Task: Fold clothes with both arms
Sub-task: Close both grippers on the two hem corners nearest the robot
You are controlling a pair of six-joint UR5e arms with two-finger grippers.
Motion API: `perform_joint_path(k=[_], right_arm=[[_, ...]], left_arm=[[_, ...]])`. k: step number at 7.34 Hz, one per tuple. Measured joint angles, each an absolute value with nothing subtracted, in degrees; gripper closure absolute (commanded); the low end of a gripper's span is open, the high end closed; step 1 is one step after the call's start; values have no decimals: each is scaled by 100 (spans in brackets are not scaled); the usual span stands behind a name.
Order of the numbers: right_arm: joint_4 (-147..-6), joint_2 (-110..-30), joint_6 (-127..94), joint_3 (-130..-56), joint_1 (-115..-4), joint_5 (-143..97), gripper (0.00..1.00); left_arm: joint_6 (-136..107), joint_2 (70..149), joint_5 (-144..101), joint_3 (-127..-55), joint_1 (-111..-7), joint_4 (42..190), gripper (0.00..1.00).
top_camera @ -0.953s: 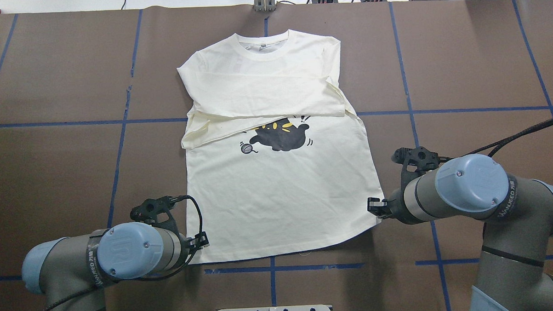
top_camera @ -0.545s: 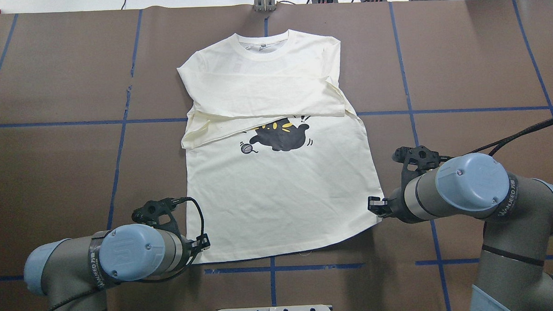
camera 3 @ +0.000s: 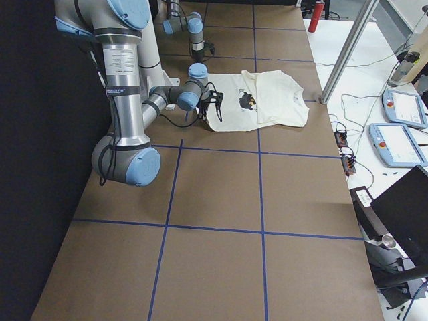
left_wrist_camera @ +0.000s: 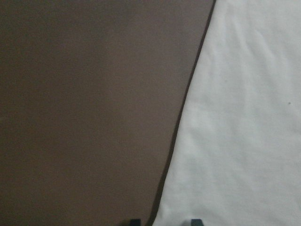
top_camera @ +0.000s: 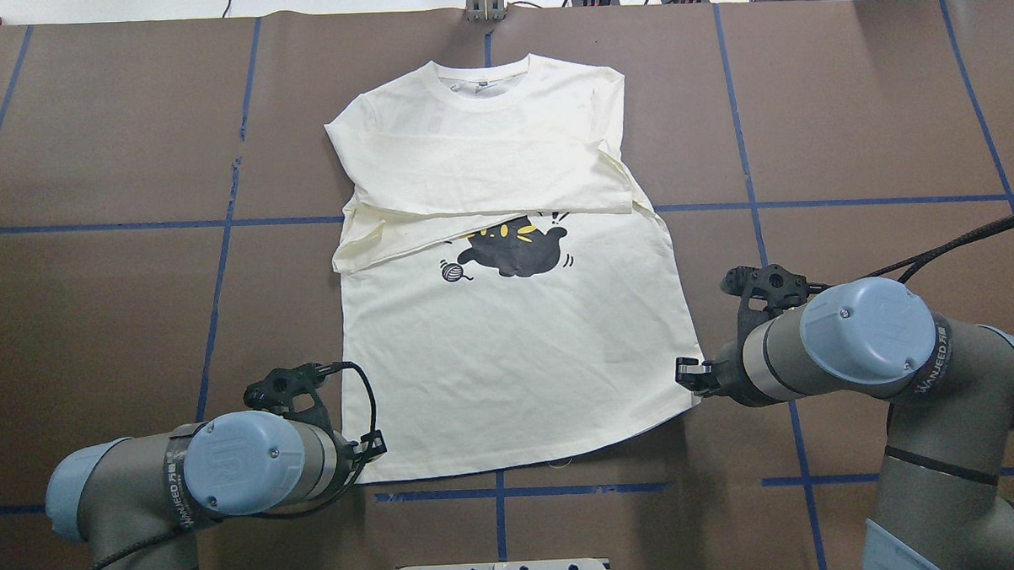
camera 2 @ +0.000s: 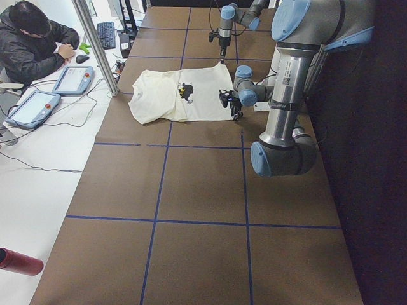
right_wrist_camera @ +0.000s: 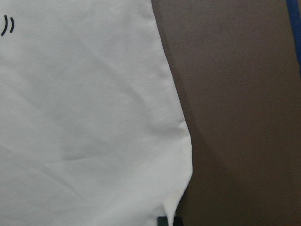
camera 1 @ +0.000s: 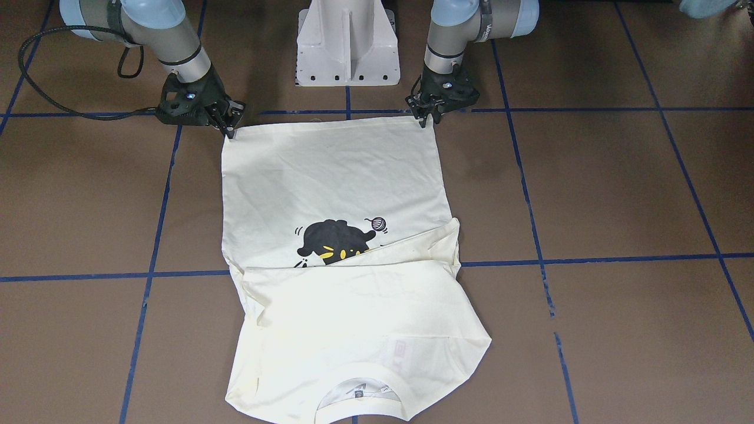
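The brown table [top_camera: 95, 333] carries the cream T-shirt [top_camera: 510, 378], which lies flat in the middle with its collar [top_camera: 481, 88] at the far side and its hem toward the robot. Its upper part is already folded over, so a band of cloth crosses the chest and covers the top of the cat print [top_camera: 514, 253].

My left arm [top_camera: 235, 467] and right arm [top_camera: 863, 336] both reach in low at the near edge, one to each hem corner. The left gripper [camera 1: 425, 119] sits at the near left corner. Its wrist camera shows the two tips a narrow gap apart, not closed, with the shirt's edge running between them. The right gripper [camera 1: 230, 128] is at the near right corner. Its tips look close together just where the corner ends, but I cannot tell whether any cloth is pinched.

My worry is an uneven grab. If one side bites and the other only touches the table, lifting would drag the hem crooked and skew the fold. A shallow bite on that thin corner could slip out mid-carry. A pull along the table could also disturb the folded band.

Both wrist views cut the fingers off at the frame edge. No red lettering shows, the yarn ball [top_camera: 451, 273] is tiny, and the side cameras are too distant to judge contact.
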State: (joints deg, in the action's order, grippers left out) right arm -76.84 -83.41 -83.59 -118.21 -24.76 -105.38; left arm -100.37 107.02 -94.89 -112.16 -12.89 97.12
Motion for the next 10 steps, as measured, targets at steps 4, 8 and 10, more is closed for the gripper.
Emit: perform_joint_path(k=[4, 8, 10], right_arm=[[-7690, -8341, -8358, -11825, -2484, -10538, 100], [-7714, -8400, -8367, -11993, -2505, -10591, 100], [-7716, -8675, -8367, -12351, -2523, -10844, 100]], left_arm=[[-10041, 10697, -9471, -11226, -1248, 9710, 100], [-9976, 10658, -9393, -11440, -1246, 9589, 100], [-9665, 10629, -9393, -11980, -1269, 9090, 100]])
